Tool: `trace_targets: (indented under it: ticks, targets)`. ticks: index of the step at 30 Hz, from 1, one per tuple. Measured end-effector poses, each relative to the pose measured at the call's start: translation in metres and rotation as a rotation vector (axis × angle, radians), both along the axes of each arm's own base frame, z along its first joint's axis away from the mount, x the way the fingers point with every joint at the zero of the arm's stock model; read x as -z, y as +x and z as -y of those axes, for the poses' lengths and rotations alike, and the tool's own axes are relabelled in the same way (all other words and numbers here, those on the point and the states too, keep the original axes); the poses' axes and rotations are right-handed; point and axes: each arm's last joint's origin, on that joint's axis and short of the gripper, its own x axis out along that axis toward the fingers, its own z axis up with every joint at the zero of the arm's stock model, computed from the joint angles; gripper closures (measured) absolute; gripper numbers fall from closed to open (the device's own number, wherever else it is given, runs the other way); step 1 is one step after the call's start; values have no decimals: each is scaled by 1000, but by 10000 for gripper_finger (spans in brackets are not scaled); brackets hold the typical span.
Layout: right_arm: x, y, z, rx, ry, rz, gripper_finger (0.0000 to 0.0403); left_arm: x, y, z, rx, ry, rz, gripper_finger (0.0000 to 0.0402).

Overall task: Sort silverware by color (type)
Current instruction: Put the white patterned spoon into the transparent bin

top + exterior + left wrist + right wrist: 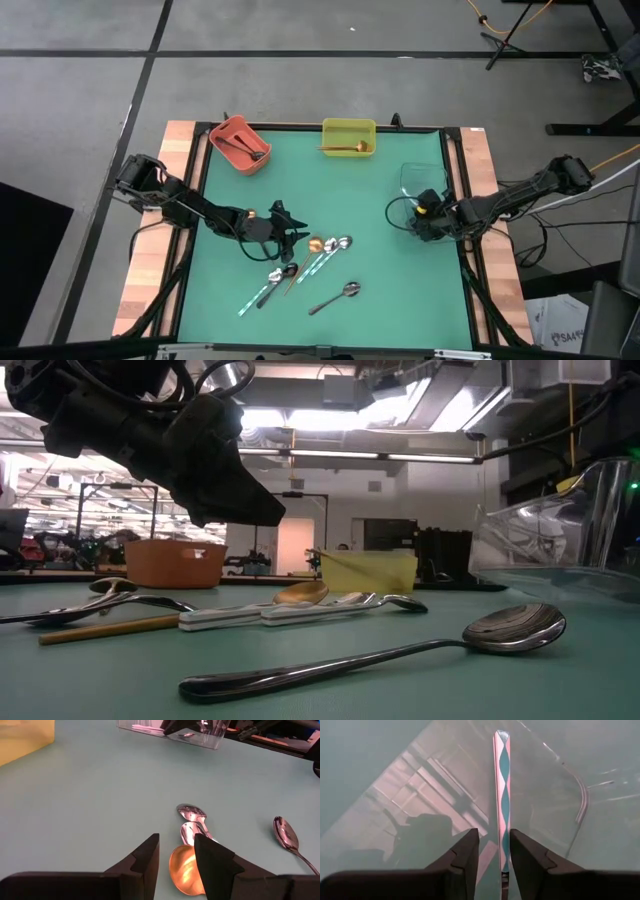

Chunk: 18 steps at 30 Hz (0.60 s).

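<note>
Below the parted left gripper (176, 857), the gold spoon (186, 870) looks thin, slippery; best pinched mid-handle.

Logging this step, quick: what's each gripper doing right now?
Left gripper: open, empty, above the gold spoon.
Right gripper: open over the clear bin, patterned spoon handle between its fingers.

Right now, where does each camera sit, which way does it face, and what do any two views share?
High: overhead, straight down; both arms, green table.
Low: table height, level across; dark spoon nearest, an arm above.
Left wrist: behind the left gripper, open over the gold spoon.
Right wrist: behind the right gripper, open over a patterned handle in the clear bin.
Shared: high and left wrist both show the gold spoon.
</note>
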Motion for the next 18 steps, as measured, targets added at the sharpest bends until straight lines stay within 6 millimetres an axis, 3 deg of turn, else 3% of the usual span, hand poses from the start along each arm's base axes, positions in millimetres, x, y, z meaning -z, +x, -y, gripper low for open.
trace_targets:
  ticks: [5,18]
  targets:
    - [-6,2,-2,-24,22,-18,297,0,0,0,0,0,0,284]
    - [-54,16,-6,-90,-19,-16,297,0,0,0,0,0,0,284]
